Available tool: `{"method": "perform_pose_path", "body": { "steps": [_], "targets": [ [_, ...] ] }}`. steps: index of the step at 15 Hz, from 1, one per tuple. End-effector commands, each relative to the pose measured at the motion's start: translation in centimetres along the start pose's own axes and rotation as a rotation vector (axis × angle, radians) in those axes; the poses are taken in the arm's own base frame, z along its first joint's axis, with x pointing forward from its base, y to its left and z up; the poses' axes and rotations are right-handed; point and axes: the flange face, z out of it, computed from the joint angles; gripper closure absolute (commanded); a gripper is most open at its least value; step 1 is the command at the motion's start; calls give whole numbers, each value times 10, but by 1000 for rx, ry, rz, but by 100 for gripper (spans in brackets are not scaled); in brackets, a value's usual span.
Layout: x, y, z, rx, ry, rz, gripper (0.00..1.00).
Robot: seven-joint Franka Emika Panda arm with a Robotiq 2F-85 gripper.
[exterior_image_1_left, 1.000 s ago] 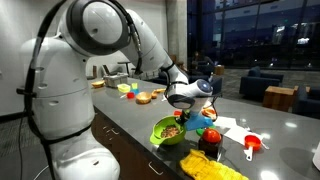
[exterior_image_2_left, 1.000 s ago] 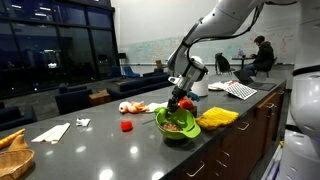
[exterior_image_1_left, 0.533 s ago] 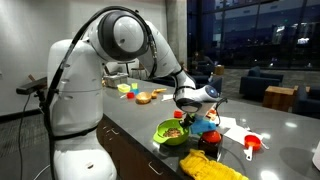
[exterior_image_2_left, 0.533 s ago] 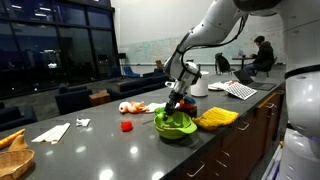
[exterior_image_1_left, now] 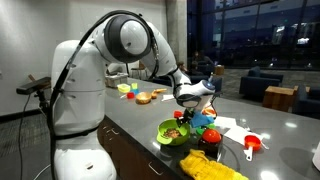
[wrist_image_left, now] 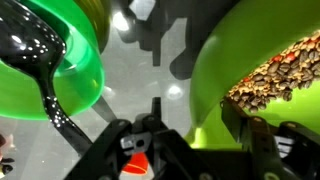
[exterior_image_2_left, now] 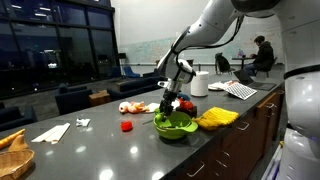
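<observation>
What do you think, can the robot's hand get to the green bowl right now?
Probably yes. The hand hangs just above the green bowl, and nothing seems to sit between them in either exterior view, so the way down looks free.

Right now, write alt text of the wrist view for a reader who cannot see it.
Close from above, the robot's black gripper hangs over a glossy grey countertop between a bright green plastic bowl and another green object. The bowl on the right holds brown, grainy pieces; by the green object on the left is a shiny black utensil.
</observation>
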Motion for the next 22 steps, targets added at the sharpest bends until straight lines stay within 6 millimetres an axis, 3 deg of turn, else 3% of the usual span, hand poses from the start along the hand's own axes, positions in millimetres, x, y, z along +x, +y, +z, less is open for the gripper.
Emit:
{"method": "perform_pose_path", "body": {
  "steps": [1, 3, 7, 10, 13, 15, 18, 22],
  "targets": [
    [31, -4, -9, 10, -109, -36, 5],
    [49, -6, -13, 12, -210, -54, 0],
    [91, -13, -28, 13, -452, -53, 0],
    [118, -28, -51, 52, -586, 6, 0],
    [131, -41, -84, 31, -640, 108, 0],
    [127, -48, -106, -5, -620, 217, 0],
    [106, -49, -139, -74, -558, 377, 0],
    [43, -48, -171, -159, -515, 576, 0]
  ]
}}
